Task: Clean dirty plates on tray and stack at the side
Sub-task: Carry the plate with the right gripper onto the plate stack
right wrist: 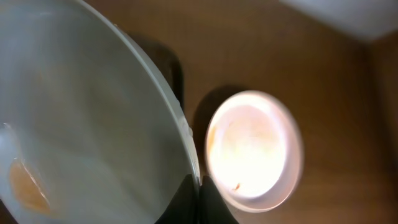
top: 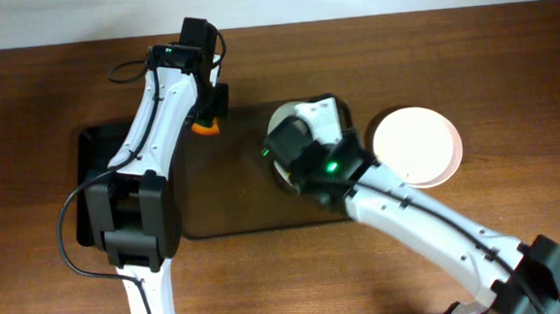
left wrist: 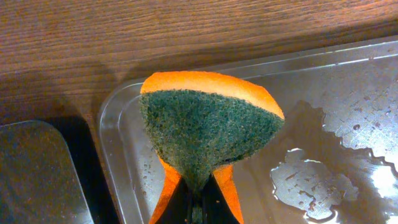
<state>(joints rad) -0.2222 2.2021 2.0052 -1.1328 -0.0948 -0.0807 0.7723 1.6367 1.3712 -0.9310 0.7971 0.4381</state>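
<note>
- Orange foam backs the green scouring face of the sponge [left wrist: 208, 127]. The left gripper [left wrist: 198, 205] pinches its lower end, jaws clenched on it so the pad fans out above them.
- That sponge hangs over the far left corner of the tray [left wrist: 115, 124], whose floor is wet with puddles. The black tray [left wrist: 37, 174] lies just beside it on the left, on the wooden table [left wrist: 186, 31].
- White and shallow, the held plate [right wrist: 81, 106] is clamped by its rim in the right gripper [right wrist: 200, 198], over the tray's right end. An orange smear [right wrist: 25, 180] shows low on its face, so I judge it not yet clean.
- What the next move turns on is that the held plate lies to the right of the sponge, along the tray's long axis and well apart from it. Only the left arm carries the scrubber. Either it must cross toward the plate or the right arm must bring the plate leftward, smeared face turned to the green side.
- A side plate [top: 418, 147] rests on the table just past the tray's right end, nearest the right arm, and that is the likely place for stacking. Whether it is one plate or two I cannot tell from above.
</note>
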